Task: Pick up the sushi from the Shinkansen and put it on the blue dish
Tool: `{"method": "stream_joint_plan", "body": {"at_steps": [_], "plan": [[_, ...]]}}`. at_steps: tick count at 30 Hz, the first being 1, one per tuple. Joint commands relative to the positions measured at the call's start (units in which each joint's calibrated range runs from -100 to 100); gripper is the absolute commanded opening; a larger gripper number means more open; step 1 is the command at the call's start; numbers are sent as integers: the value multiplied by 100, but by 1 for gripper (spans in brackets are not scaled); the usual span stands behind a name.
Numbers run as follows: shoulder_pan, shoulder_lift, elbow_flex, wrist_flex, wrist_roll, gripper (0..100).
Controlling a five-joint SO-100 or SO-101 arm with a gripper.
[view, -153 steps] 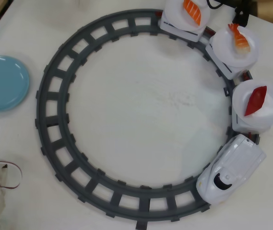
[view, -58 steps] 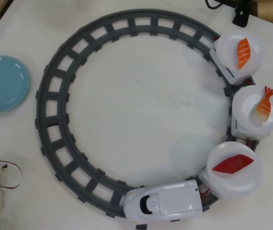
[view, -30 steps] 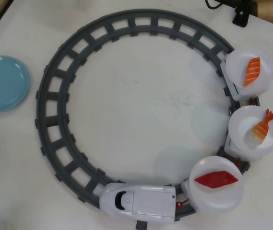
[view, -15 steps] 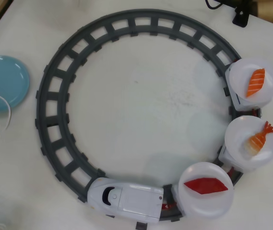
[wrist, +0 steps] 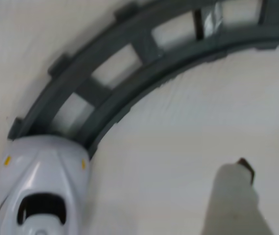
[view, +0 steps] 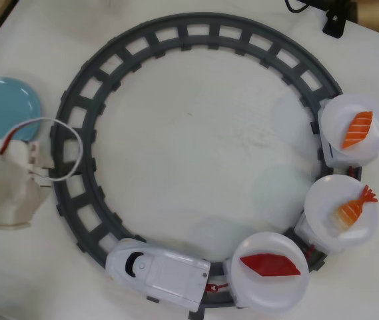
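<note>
In the overhead view the sushi (view: pixel 270 265), a dark-red diamond tuna slice, lies on the round white plate (view: pixel 269 293) of the first car behind the white Shinkansen locomotive (view: pixel 157 270), at the bottom of the grey track. The blue dish (view: pixel 6 107) sits at the far left, outside the track. My white arm (view: pixel 2 190) is at the left edge, just below the dish and far from the sushi. In the wrist view only one blurred white finger (wrist: pixel 237 196) shows at lower right, with the locomotive's nose (wrist: pixel 41 196) at lower left. The sushi is out of that view.
The grey circular track (view: pixel 82 100) fills most of the table. Two more train cars on the right carry an orange shrimp piece (view: pixel 352 208) and an orange striped salmon piece (view: pixel 358 129). A white wire loop (view: pixel 69 133) arcs from my arm over the track. A black object (view: pixel 332 23) is at top right.
</note>
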Motion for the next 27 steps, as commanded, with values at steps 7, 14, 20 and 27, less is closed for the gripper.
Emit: {"method": "stream_joint_plan", "body": {"at_steps": [7,14,20,27], "plan": [[948,183,-236,108,361,21],[1916,639,-236,108,753,21],[2488,1029,-236,108,1140,27],[2999,1070,-353,100,1354,29]]}}
